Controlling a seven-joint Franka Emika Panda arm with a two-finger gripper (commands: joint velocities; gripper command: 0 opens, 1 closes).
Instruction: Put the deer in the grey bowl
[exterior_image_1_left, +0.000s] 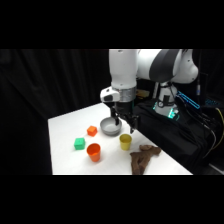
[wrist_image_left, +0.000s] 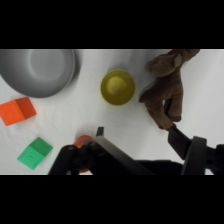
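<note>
From the side, your hand (exterior_image_1_left: 125, 121) hangs upright over the desk (exterior_image_1_left: 65, 125), released, above the gap between the orange cup and the deer. Wrist view: the deer (wrist_image_left: 167, 90) lies on the desk right of the yellow cup (wrist_image_left: 118, 87), bowl upper left.

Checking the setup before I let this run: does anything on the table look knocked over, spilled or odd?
Nothing stands out. The round grey bowl, small yellow cup and orange cup stand upright and look empty. The dark brown soft deer lies on the white table near its edge, beside the yellow cup.
</note>
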